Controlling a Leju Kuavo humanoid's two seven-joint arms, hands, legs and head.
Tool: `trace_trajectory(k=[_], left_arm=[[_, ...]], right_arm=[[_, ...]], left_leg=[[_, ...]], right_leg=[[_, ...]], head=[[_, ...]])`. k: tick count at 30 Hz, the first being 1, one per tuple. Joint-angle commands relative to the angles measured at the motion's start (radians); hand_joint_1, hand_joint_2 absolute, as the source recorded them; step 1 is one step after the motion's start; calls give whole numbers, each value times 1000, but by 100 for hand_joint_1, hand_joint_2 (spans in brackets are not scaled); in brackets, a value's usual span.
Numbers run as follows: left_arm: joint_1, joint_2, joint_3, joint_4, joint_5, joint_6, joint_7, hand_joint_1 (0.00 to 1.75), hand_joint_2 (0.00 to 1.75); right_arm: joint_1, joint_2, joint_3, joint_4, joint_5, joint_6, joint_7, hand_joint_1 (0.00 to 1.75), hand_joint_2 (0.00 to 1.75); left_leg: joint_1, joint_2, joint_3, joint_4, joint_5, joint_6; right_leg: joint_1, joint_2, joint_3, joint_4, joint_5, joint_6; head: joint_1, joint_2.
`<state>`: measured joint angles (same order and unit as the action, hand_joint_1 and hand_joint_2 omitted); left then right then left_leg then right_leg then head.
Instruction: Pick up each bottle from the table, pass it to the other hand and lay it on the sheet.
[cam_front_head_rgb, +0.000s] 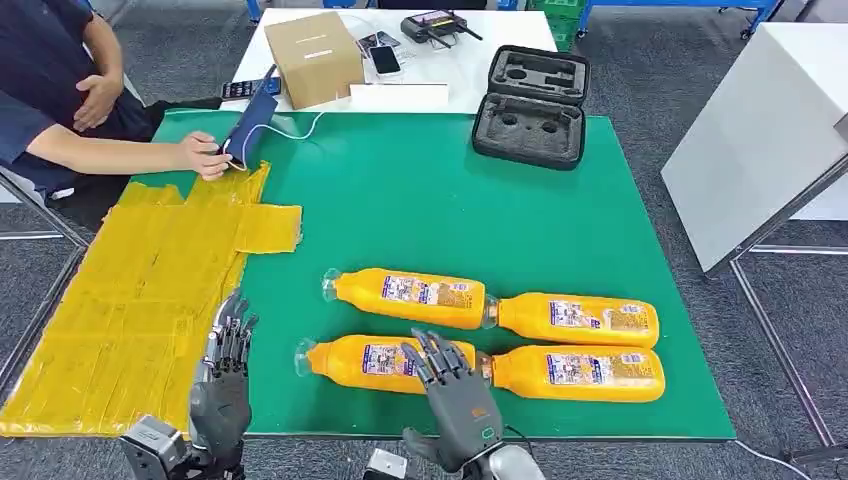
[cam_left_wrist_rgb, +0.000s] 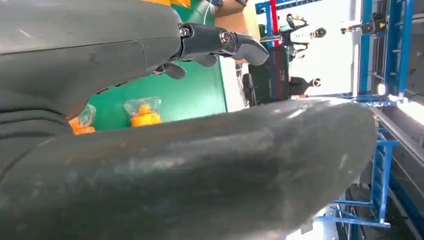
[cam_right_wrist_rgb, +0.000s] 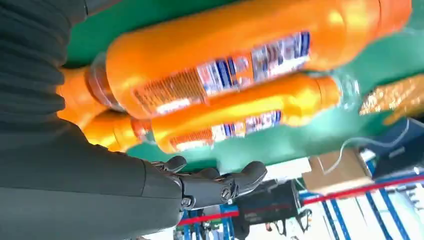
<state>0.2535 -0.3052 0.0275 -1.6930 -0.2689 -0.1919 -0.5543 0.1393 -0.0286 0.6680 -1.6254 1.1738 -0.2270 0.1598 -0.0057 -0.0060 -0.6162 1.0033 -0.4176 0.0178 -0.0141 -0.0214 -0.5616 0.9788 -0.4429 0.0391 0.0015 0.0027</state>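
Four orange bottles (cam_front_head_rgb: 410, 299) lie in two rows at the lower centre of the green worktop (cam_front_head_rgb: 420, 200), the right hand (cam_front_head_rgb: 452, 395) hovering spread and empty over the near-left one, the left hand (cam_front_head_rgb: 225, 375) spread and empty beside the yellow sheet (cam_front_head_rgb: 130, 300) at left.

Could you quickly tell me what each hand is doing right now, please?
Left hand: open, holding nothing.
Right hand: open, over the nearest bottle, not gripping it.
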Motion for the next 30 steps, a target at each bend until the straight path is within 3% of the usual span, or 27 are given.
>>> trace_trajectory(k=[1, 17, 30], left_arm=[[-10, 14, 6, 24, -3, -10, 1, 0, 0], [-58, 54, -76, 59, 19, -25, 24, 0, 0], [-67, 64, -102, 67, 30, -23, 31, 0, 0]], right_arm=[[-8, 10, -54, 13, 2, 21, -11, 0, 175], [-140, 76, -172, 340, 2, 99, -8, 0, 175], [-186, 100, -159, 427, 59, 124, -18, 0, 175]], left_leg=[[1, 1, 3, 0, -1, -2], [1, 1, 4, -2, 0, -1], [1, 1, 5, -2, 0, -2]], right_leg=[[1, 2, 4, -1, -1, -1], [1, 2, 5, -3, 0, -1], [1, 2, 5, -3, 0, -2]], head=[[0, 0], [0, 0], [0, 0]])
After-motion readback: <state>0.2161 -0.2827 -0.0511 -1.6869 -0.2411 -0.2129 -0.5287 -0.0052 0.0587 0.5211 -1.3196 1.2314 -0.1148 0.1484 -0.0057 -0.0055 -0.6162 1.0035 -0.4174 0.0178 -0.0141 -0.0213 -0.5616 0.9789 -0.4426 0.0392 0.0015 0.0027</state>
